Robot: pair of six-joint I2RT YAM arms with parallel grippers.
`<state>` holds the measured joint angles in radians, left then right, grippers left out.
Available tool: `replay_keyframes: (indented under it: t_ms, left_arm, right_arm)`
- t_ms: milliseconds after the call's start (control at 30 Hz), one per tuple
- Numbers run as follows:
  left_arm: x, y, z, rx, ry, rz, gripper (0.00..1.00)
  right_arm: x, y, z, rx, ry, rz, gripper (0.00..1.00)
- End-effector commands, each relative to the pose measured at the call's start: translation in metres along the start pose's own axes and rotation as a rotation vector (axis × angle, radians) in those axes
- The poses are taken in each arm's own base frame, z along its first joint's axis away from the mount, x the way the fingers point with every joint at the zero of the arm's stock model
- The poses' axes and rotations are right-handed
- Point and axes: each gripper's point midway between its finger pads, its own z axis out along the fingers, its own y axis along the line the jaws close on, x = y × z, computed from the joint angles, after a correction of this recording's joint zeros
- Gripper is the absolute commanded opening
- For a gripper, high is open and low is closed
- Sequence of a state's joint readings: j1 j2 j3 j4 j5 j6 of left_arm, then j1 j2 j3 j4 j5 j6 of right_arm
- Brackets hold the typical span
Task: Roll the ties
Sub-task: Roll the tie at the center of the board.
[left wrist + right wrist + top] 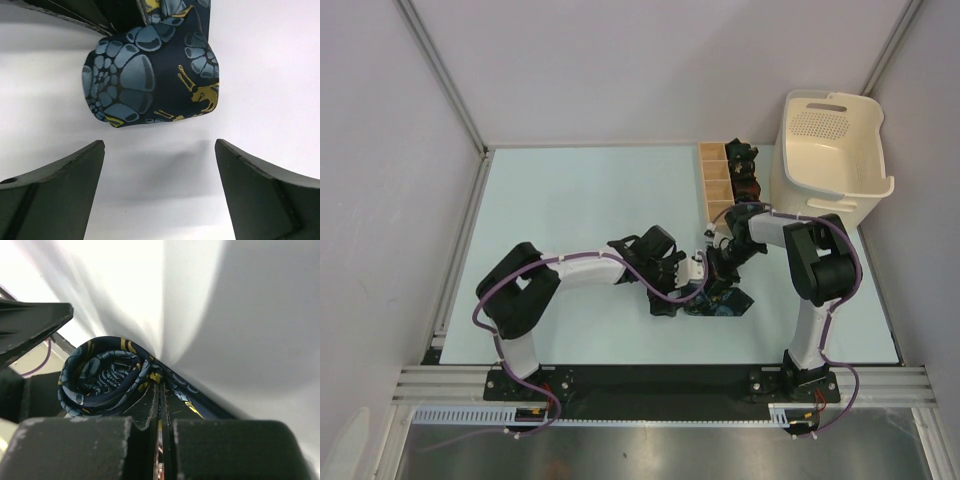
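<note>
Right gripper (pixel 160 395) pinching tie (pixel 95 375), left gripper (pixel 159 146) spread

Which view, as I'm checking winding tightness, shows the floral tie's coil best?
Right wrist: the floral tie is seen end-on, spiral layers visible, pinched by the right gripper. Left wrist shows only its patterned outer face; top external shows just a small dark blob.

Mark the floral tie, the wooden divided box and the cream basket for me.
floral tie (pixel 150 75): left wrist view, patterned face of the rolled end.
wooden divided box (pixel 704 182): top external view, its left wall.
cream basket (pixel 825 165): top external view, its inner wall.
</note>
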<state>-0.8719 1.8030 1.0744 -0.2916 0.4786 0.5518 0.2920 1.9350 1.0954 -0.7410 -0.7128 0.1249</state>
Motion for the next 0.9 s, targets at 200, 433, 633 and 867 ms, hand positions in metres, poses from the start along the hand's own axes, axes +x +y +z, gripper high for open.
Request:
replay_keyframes:
  t_ms: [200, 433, 633, 867]
  left_arm:
    - [-0.069, -0.002, 0.001, 0.099, -0.191, -0.120, 0.98]
    - [-0.063, -0.010, 0.022, 0.100, -0.141, -0.133, 0.93]
    - [-0.050, -0.011, 0.036, 0.038, -0.068, -0.043, 0.59]
    - [-0.029, -0.015, 0.042, -0.030, 0.032, 0.018, 0.31]
  right_arm:
    - [0.006, -0.026, 0.009, 0.166, -0.035, -0.051, 0.00]
    - [0.001, -0.020, 0.012, 0.144, -0.060, -0.050, 0.00]
    - [0.002, 0.003, 0.009, 0.067, -0.064, -0.071, 0.00]
    - [-0.003, 0.000, -0.028, 0.010, -0.071, -0.046, 0.13]
